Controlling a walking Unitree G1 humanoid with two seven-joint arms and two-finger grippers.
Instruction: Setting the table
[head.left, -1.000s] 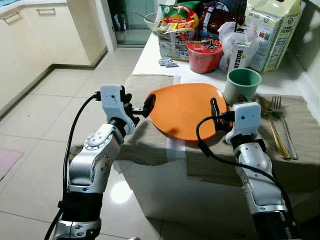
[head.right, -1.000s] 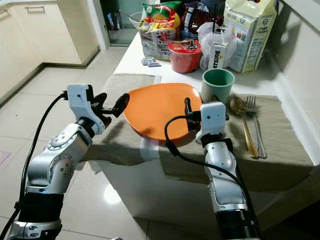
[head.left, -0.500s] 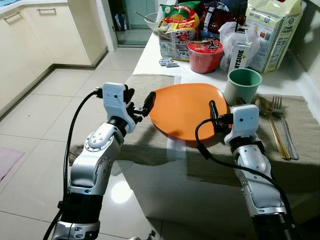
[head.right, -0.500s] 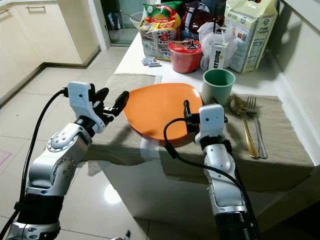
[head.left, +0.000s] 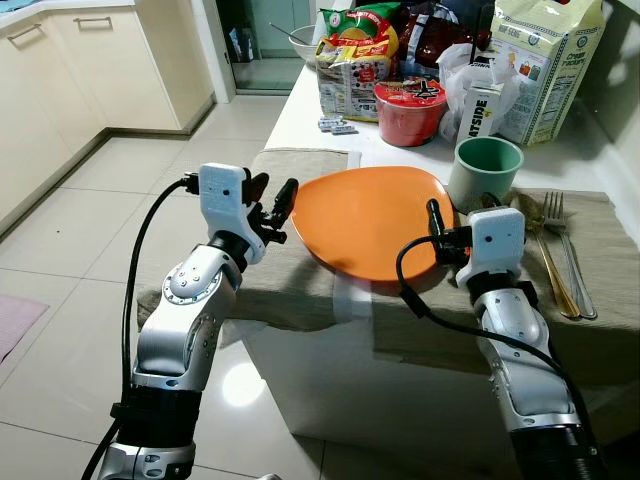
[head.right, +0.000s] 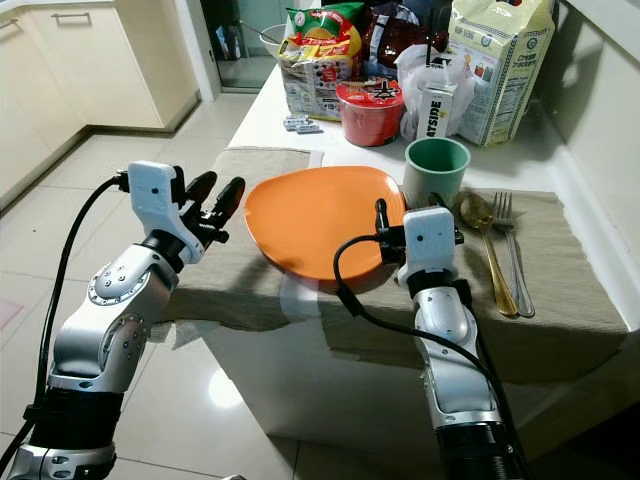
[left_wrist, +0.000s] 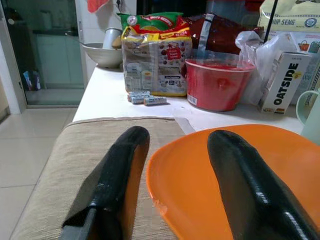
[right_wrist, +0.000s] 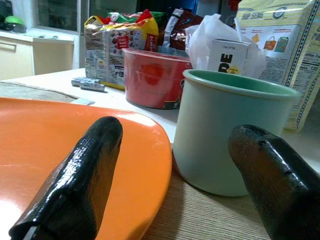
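Your orange plate (head.left: 372, 219) sits on the beige cloth (head.left: 300, 285) that covers the near end of the white bench (head.left: 300, 110), its left rim reaching out toward the bench edge. Left tool (head.left: 274, 201) is at that left rim, fingers spread apart, gripping nothing; in the left wrist view one finger (left_wrist: 114, 187) is over the cloth and the other over the plate's rim, so the rim lies between them but you can't tell if either touches. Right tool (head.right: 415, 215) is at the plate's right side, fingers wide open, holding nothing; in the right wrist view one finger (right_wrist: 80, 172) lies over the plate and the other sits off to the side near the green cup (right_wrist: 227, 135). The cup stands upright on the cloth, just beside the plate's right rim. A gold spoon (head.left: 540, 250) and a silver fork (head.left: 565, 250) lie side by side on the cloth to the right of the cup. Farther back on the bench: a red bowl (head.left: 408, 108), a snack bag (head.left: 355, 60), an oat drink carton (head.left: 480, 108), a large paper bag (head.left: 545, 65), and a few small batteries (head.left: 335, 126). The floor (head.left: 80, 250) is pale tile, with cabinets (head.left: 60, 70) at your left.
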